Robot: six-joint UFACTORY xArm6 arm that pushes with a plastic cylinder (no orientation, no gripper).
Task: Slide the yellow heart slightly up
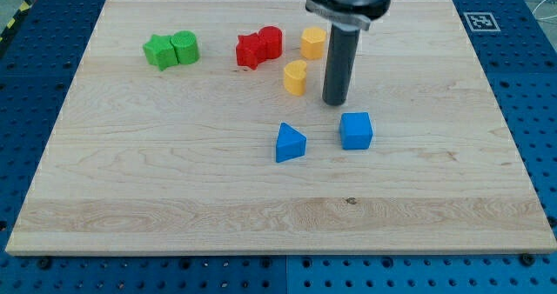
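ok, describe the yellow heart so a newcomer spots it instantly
Start at the wooden board; my tip stands right of its centre top. The yellow heart sits just left of it. The yellow hexagon block lies above; the heart is the lower, notched one.

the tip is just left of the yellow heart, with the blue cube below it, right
Not quite: in the camera view my tip is just right of the yellow heart, not left of it. The blue cube does sit below the tip, slightly to the view's right.

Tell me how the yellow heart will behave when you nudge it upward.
The yellow heart looks rigid and squat, so it should slide, not tip. Its curved sides may make it rotate off my tip, which sits to its right.
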